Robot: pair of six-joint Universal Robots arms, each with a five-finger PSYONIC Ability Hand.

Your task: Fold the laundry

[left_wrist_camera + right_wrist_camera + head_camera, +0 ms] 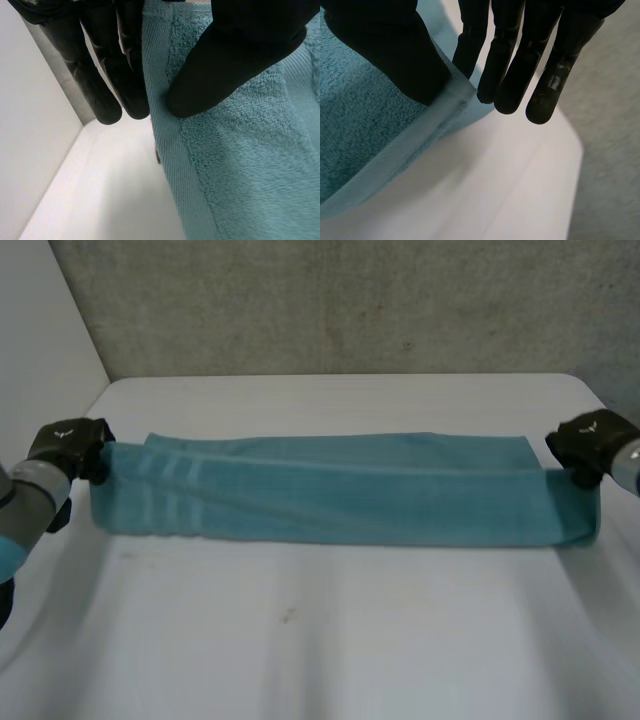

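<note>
A teal towel (330, 490), folded into a long band, lies stretched across the white table (330, 640). My left hand (70, 445) holds its left end, which has woven stripes. In the left wrist view the thumb (220, 65) presses on the towel (250, 165) near its hem, with straight fingers (107, 80) on the hem's other side. My right hand (590, 440) holds the right end. There the thumb (395, 55) lies on the towel (355, 125) and the fingers (520, 65) reach past its hem, pinching it.
A grey wall (350, 300) rises behind the table's far edge, and a white wall (40, 330) stands at the left. Bare table surface spreads in front of the towel, with a small dark speck (288, 616) on it.
</note>
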